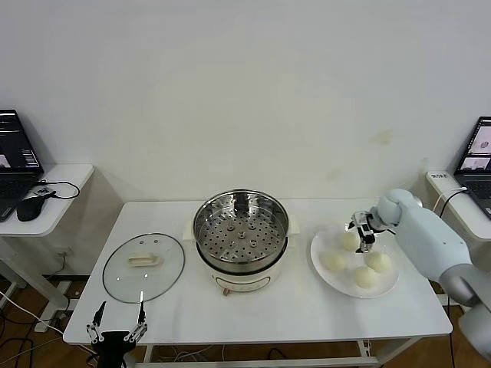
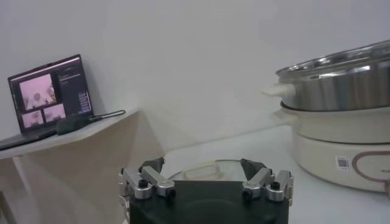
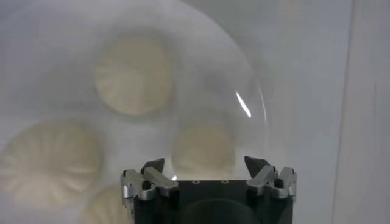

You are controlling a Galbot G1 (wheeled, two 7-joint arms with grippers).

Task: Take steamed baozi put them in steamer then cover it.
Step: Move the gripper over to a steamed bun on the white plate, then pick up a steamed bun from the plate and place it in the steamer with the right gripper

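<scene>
The right gripper [image 1: 362,234] hangs with jaws wide apart directly above the far bun [image 3: 203,148] on the plate [image 1: 326,273], right of the empty steamer [image 1: 241,230], while the left gripper [image 1: 116,323], also open, waits near the lid [image 1: 143,267].

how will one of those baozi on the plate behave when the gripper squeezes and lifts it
The baozi look rounded and pleated in the right wrist view, so they probably dent under a hard squeeze. Small beside the plate, they are likely light. The right gripper hovers open above them.
</scene>
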